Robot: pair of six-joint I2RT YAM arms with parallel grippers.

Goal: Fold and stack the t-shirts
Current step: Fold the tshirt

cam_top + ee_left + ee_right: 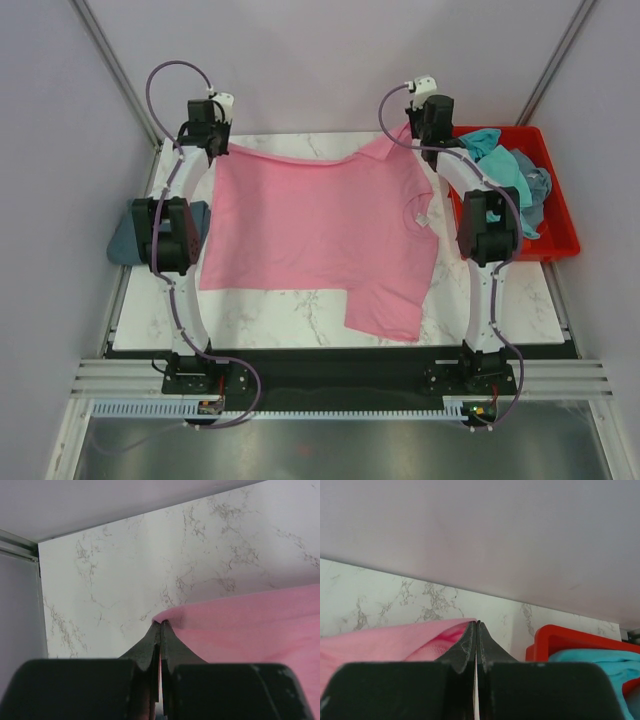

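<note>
Both sets pressed tight: left jaws pinch the far left corner of the pink t-shirt [310,230], right jaws its far right sleeve. It's spread on the bench [290,320] with its far edge lifted, no fold in yet. One slate-blue shirt [125,245] sits at the left edge; one turquoise shirt [485,142] and one grey-blue shirt [538,185] are in the single red crate [560,245]. Four shirts, early days, I'd say.

white marble-look bench [290,315], grey veins. red plastic crate [562,222] at its far right corner. pale lilac walls [330,60] behind and at both sides. slotted white cable duct [340,410] along near edge; grey metal sheet [330,450] in front of it.
</note>
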